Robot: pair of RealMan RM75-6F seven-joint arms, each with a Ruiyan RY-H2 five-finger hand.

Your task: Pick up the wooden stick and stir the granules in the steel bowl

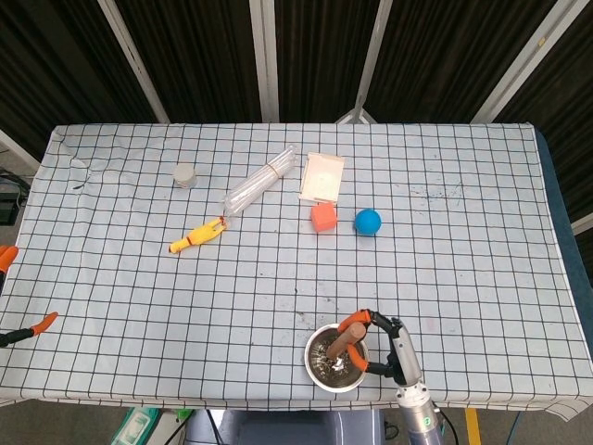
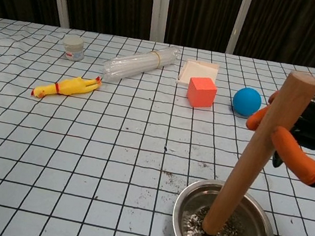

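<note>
A steel bowl (image 2: 268,234) (image 1: 315,368) with dark and pale granules stands at the near edge of the checked table. The wooden stick (image 2: 251,155) (image 1: 342,343) leans up to the right, its lower end down in the granules. My right hand (image 2: 306,138) (image 1: 387,345) grips the stick near its top, orange-tipped fingers wrapped round it. My left hand (image 1: 11,315) shows only as orange fingertips at the far left edge of the head view, away from everything; how it stands cannot be made out.
Farther back lie a yellow rubber chicken (image 2: 65,86), a clear plastic tube bundle (image 2: 139,63), a small white jar (image 2: 73,47), a cream flat box (image 2: 198,71), an orange cube (image 2: 202,91) and a blue ball (image 2: 246,101). Spilled granules dot the cloth (image 2: 160,173) left of the bowl.
</note>
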